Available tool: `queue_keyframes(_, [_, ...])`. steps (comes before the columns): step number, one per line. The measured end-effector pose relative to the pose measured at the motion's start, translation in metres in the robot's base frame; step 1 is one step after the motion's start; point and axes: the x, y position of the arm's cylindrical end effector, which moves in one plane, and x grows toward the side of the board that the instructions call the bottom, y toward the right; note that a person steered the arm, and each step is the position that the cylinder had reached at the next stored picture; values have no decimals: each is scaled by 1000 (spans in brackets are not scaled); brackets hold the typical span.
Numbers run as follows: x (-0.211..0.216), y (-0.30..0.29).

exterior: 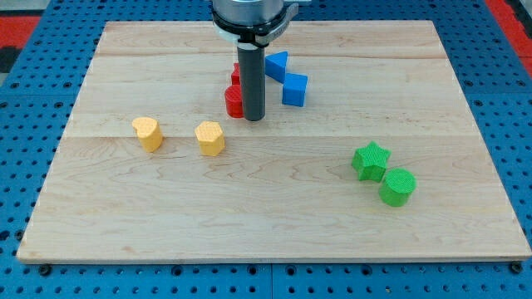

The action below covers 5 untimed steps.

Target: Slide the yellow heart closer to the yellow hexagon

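Observation:
The yellow heart lies at the board's left-middle. The yellow hexagon lies a short way to its right, with a gap between them. My tip stands at the upper middle of the board, above and to the right of the hexagon and apart from both yellow blocks. The rod rests right next to a red block on its left.
A second red block is partly hidden behind the rod. A blue triangular block and a blue cube lie just right of the rod. A green star and a green cylinder sit at the lower right. The wooden board is surrounded by blue pegboard.

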Motion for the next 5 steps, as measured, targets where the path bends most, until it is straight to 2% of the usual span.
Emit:
queue_keyframes(2, [21,-4])
queue_keyframes(5, [7,-60])
